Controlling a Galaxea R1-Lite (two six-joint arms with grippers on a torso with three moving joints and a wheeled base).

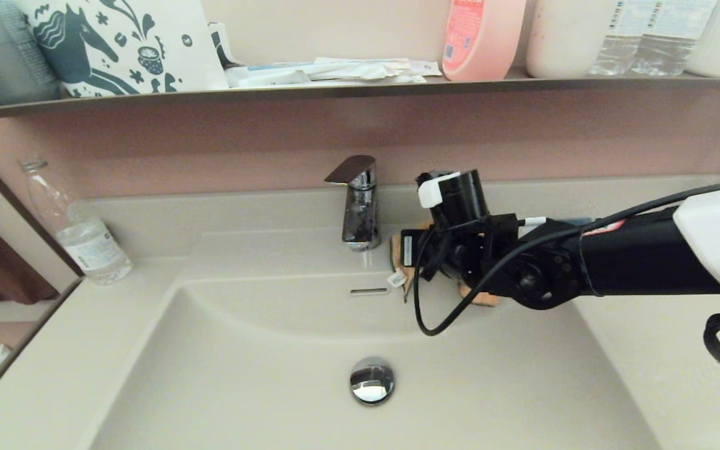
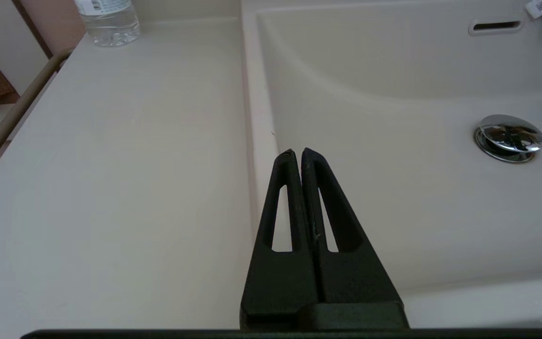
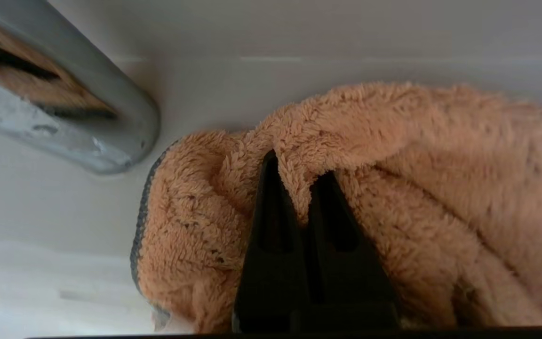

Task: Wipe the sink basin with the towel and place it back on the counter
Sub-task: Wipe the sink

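Beside the faucet (image 1: 357, 203), right gripper (image 3: 298, 176) pinching towel (image 3: 393, 188) — on counter (image 1: 647, 337)

Right arm (image 1: 635, 262): matte black tubular forearm, ending outboard in a white housing (image 1: 719, 250) that carries a red-edged label, print unreadable. Behind the right pincer (image 3: 301, 181) sits a black round joint hub (image 1: 532, 281) and, above it, a black cylindrical module (image 1: 463, 197) with a white clip (image 1: 433, 190) on its side. A thin black cable (image 1: 425, 306) hangs in a loop below the wrist and runs back along the forearm; a white connector (image 1: 535, 220) plugs in near the module. A small white label (image 1: 407, 249) is fixed to the wrist block.

Right pincer fingers (image 3: 271, 221): matte black, tapered wedges with long slotted cut-outs.

Left pincer (image 2: 298, 153): same black slotted wedge fingers, grainy finish, possibly printed plastic.
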